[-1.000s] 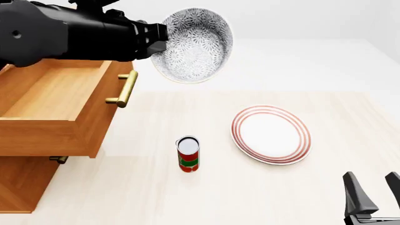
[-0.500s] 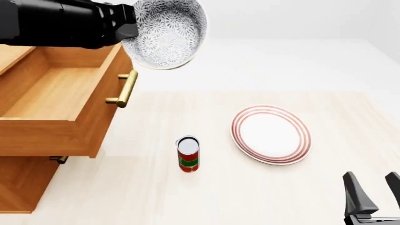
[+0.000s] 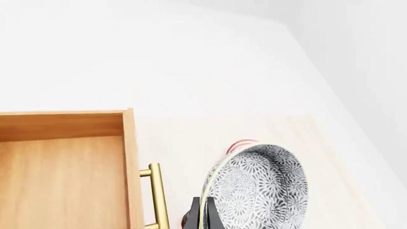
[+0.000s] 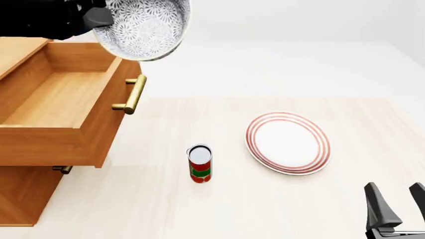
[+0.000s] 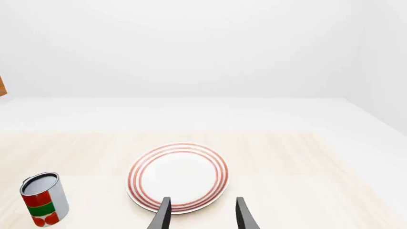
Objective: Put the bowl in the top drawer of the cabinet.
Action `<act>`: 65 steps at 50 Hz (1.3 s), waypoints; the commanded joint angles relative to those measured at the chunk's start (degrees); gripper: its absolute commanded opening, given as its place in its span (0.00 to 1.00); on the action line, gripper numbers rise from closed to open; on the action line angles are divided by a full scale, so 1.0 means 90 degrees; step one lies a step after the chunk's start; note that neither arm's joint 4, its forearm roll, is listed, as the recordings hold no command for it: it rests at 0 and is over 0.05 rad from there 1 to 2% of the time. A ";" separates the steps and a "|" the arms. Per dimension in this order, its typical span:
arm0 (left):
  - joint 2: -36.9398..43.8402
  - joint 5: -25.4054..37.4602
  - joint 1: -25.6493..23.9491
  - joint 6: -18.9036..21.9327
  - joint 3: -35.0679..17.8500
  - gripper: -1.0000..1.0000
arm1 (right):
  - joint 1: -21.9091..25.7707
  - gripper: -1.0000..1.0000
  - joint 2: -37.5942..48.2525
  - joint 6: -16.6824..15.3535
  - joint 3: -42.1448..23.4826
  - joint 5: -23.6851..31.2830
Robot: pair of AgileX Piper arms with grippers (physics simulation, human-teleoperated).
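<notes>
The blue-grey floral bowl [image 4: 143, 27] hangs high in the air, tilted on edge, above the front right corner of the top drawer [image 4: 56, 99]. My left gripper [image 4: 99, 19] is shut on the bowl's rim. In the left wrist view the bowl [image 3: 260, 191] is beside the drawer's brass handle [image 3: 156, 195], with the gripper [image 3: 205, 220] pinching its rim. The drawer stands pulled out of the light-brown cabinet [image 4: 20, 194], its inside bare. My right gripper [image 4: 398, 201] waits open at the near right, and in its wrist view its fingers [image 5: 164, 215] stand apart.
A white plate with red rings [image 4: 287, 143] lies right of centre on the table. A red and green can [image 4: 200, 164] stands upright between the drawer and the plate. A lower drawer handle [image 4: 61, 169] peeks out under the open drawer.
The left arm has carried the bowl leftwards and slightly up, from over the table to above the drawer's front corner. The right gripper has not moved.
</notes>
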 commanded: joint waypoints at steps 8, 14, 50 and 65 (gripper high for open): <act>-0.0103 0.0160 0.0625 0.0071 -0.0198 0.00 | 0.0015 1.00 0.0002 0.0007 -0.0001 -0.0005; -0.0096 0.0204 0.0852 0.0090 -0.0283 0.00 | 0.0015 1.00 0.0002 0.0008 -0.0001 -0.0004; -0.0214 0.0671 0.2088 0.0280 -0.0371 0.00 | 0.0016 1.00 0.0002 0.0007 -0.0001 -0.0006; -0.0105 0.0940 0.2334 0.0400 -0.0556 0.00 | 0.0014 1.00 0.0002 0.0008 -0.0001 -0.0005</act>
